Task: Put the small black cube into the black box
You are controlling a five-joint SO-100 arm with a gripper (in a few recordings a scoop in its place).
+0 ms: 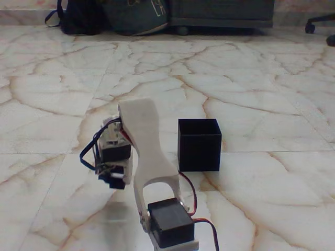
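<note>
The black box (199, 145) stands on the marble floor right of centre, its square mouth facing up. The white arm bends over to the left of it, and my gripper (111, 177) points down about a box-width left of the box. A small black cube (106, 178) sits at the fingertips, raised a little off the floor, with a white finger (119, 181) against its right side. The gripper looks shut on it. The arm's shadow falls on the floor below.
A black servo block (168, 222) with red and black wires sits at the arm's base, bottom centre. Dark bags (112, 15) and a low cabinet (222, 13) line the far edge of the floor. A chair foot (319, 23) shows at top right.
</note>
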